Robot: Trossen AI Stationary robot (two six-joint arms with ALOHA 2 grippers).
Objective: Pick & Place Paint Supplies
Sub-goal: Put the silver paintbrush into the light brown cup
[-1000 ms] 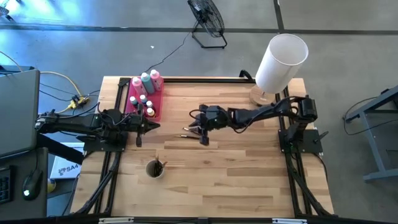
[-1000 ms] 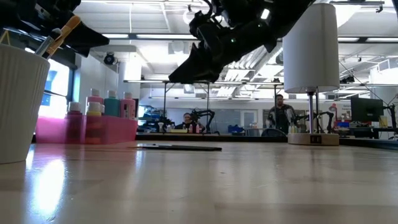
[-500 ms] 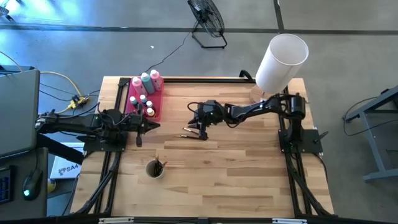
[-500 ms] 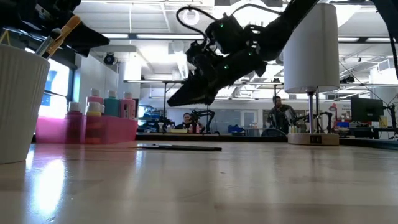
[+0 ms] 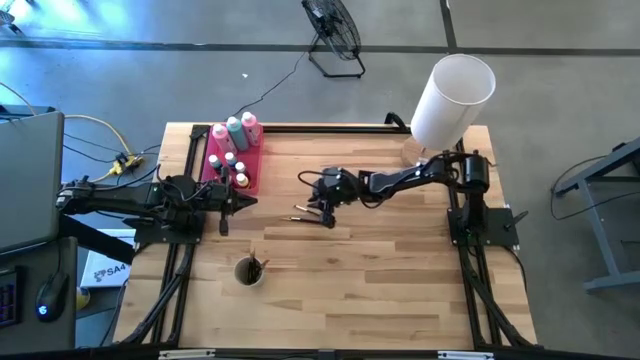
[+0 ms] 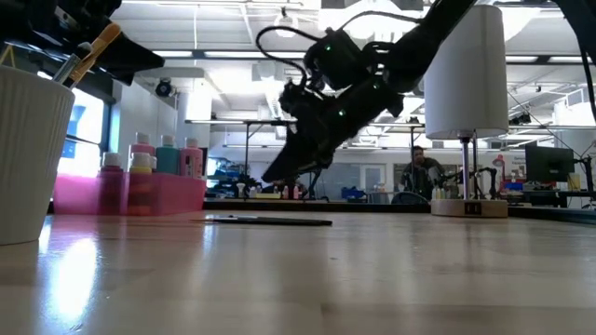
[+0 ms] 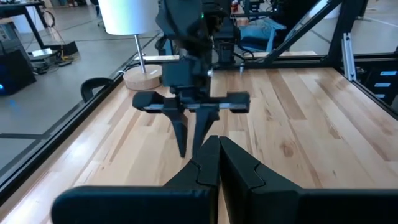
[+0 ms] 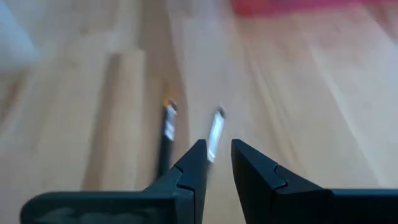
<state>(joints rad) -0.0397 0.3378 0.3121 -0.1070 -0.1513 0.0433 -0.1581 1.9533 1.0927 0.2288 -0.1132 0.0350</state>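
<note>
Two thin dark-handled brushes (image 5: 310,214) lie flat on the wood near the table's middle; the low view shows them as a dark line (image 6: 268,221). My right gripper (image 5: 325,210) hangs just above them, slanting down, its fingers a little open with nothing between them (image 8: 217,155). One brush's metal ferrule (image 8: 216,134) shows just ahead of the gap, the other brush (image 8: 168,127) to one side. Pink and teal squeeze bottles (image 5: 233,132) and tiny pots (image 5: 232,168) stand in the pink tray (image 5: 255,170). My left gripper (image 5: 245,202) waits shut at the table's left.
A white ribbed cup (image 5: 248,271) holding brushes stands near the front left and fills the low view's left edge (image 6: 28,154). A big white lampshade on a wooden base (image 5: 452,95) stands at the far right. Bare wood lies in front of and to the right of the brushes.
My right gripper has come down toward the two brushes and tipped more steeply downward, shifting slightly toward the table's far left. Its finger gap looks unchanged. The brushes have kept still.
</note>
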